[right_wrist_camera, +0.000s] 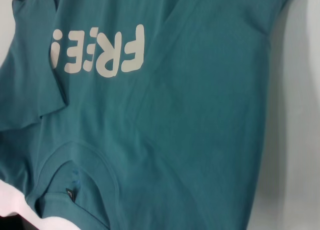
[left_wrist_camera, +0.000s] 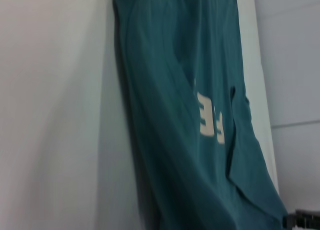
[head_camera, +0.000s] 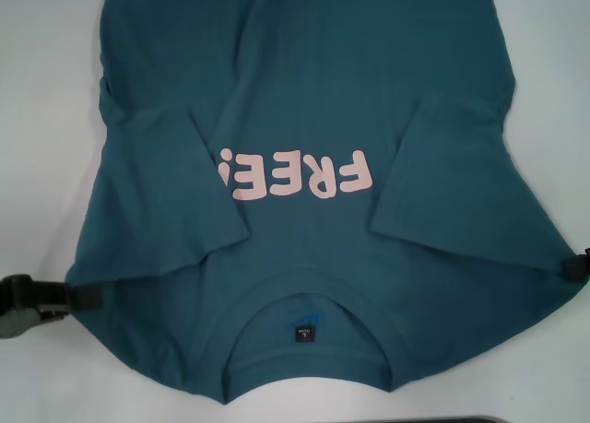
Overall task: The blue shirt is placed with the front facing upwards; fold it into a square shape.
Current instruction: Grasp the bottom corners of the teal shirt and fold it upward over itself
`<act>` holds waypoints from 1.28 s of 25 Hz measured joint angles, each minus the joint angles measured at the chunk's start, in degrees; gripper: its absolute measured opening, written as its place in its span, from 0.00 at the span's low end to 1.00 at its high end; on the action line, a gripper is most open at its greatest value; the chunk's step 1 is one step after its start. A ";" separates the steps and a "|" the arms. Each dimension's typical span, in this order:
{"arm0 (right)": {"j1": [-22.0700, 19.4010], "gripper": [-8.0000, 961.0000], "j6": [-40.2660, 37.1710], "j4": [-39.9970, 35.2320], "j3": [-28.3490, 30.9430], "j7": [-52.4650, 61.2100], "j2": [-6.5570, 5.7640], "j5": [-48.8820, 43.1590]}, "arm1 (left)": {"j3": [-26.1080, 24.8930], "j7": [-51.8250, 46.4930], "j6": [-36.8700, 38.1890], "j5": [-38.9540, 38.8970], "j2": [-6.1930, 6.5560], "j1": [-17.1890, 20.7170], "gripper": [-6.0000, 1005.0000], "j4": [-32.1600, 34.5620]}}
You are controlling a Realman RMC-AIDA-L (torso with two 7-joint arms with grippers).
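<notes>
Both hands, left hand point(head_camera: 88, 297) and right hand point(head_camera: 564, 268), grip the blue shirt point(head_camera: 304, 119) at the frame's lower edges. We judge its sleeves folded in; squaring remains.

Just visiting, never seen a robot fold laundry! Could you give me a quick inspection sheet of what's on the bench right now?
Surface: white table, mostly covered.
Job's things: blue shirt, front up, "FREE" lettering showing, both sleeves folded inward, collar nearest the robot.
Clutter: nothing seen.
Pincers: left pincer at the shirt's left shoulder edge; right pincer at the right shoulder edge.
Cables: nothing seen.
Surroundings: dark edge at the near side, unclear what.
</notes>
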 joint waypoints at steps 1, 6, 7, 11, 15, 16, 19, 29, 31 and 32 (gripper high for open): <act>0.04 0.03 -0.20 -0.04 -0.16 0.00 0.04 -0.01 | 0.53 0.06 0.41 0.00 0.00 0.10 0.04 -0.15; -0.19 0.03 -1.59 -0.58 -0.97 0.17 0.08 -0.04 | 3.83 -0.02 2.13 0.04 -0.48 1.43 0.04 -2.91; -0.30 0.03 -1.78 -0.74 -1.12 0.18 0.06 -0.07 | 4.18 -0.15 2.34 0.05 -0.60 1.70 0.04 -3.44; -0.81 0.03 -2.22 -1.59 -1.70 0.26 0.05 -1.61 | 4.88 -0.31 2.99 0.83 -0.76 2.84 0.04 -4.60; -1.07 0.03 -2.66 -1.95 -1.38 0.27 0.08 -3.94 | 4.55 -0.58 3.17 1.99 -0.83 3.81 0.04 -5.83; -1.17 0.03 -2.72 -1.96 -1.33 0.27 0.08 -4.28 | 4.54 -0.69 3.21 2.28 -0.82 3.96 0.04 -6.07; -1.79 0.03 -3.13 -1.98 -1.46 0.20 0.12 -4.72 | 4.50 -0.87 3.26 3.79 -0.82 4.21 0.04 -6.48; -2.77 0.03 -4.18 -2.75 -1.00 -0.36 0.08 -4.79 | 4.83 -0.45 5.33 5.79 -1.45 5.25 0.04 -8.62; -2.84 0.03 -4.18 -2.75 -1.03 -0.35 0.01 -5.01 | 4.93 -0.65 5.32 5.99 -1.69 5.60 0.04 -9.31; -2.88 0.03 -4.18 -2.75 -1.00 -0.33 -0.02 -5.22 | 4.79 -0.72 5.25 6.21 -1.74 5.76 0.04 -9.46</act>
